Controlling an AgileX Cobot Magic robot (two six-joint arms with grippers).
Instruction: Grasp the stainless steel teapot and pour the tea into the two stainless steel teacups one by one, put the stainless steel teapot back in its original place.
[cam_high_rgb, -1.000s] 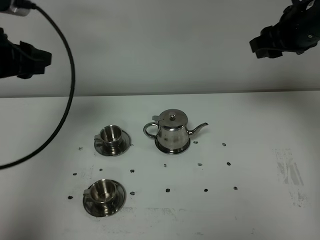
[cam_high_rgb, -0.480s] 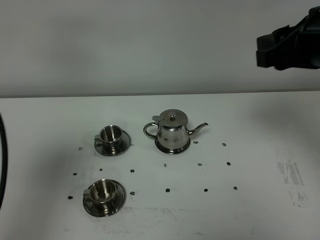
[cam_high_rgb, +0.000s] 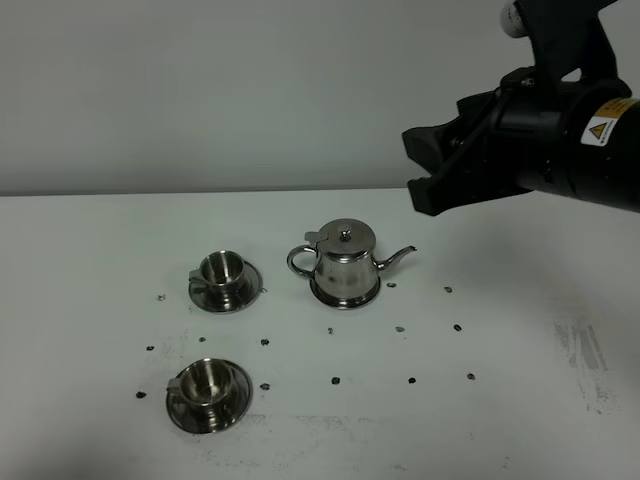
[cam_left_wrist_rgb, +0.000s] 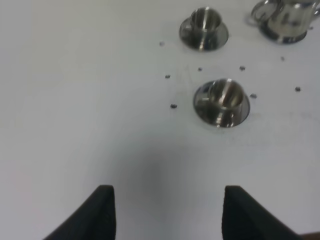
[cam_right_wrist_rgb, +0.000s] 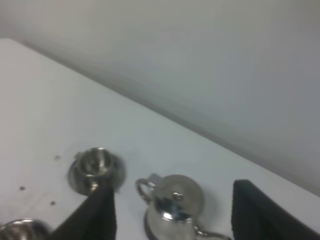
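The stainless steel teapot (cam_high_rgb: 345, 262) stands upright on its round saucer (cam_high_rgb: 346, 298) at the table's middle, spout pointing right. The two teacups stand on saucers to its left, one farther back (cam_high_rgb: 222, 270) and one nearer the front (cam_high_rgb: 208, 384). My right gripper (cam_high_rgb: 418, 168) is open and empty, high above the table, up and right of the teapot. Its wrist view shows the teapot (cam_right_wrist_rgb: 174, 204) and the far cup (cam_right_wrist_rgb: 95, 163) between open fingers. My left gripper (cam_left_wrist_rgb: 167, 212) is open and empty over bare table, with the near cup (cam_left_wrist_rgb: 221, 97), the far cup (cam_left_wrist_rgb: 204, 21) and the teapot (cam_left_wrist_rgb: 287, 17) ahead of it.
Small dark specks (cam_high_rgb: 400, 327) are scattered on the white table around the cups and teapot. A scuffed grey patch (cam_high_rgb: 582, 350) marks the table at the right. A plain wall (cam_high_rgb: 250, 90) rises behind the table's far edge.
My left arm and its cable have left the exterior view. My right arm has swung in from the upper right corner, leftward and lower, toward the teapot. Teapot and cups have not moved.
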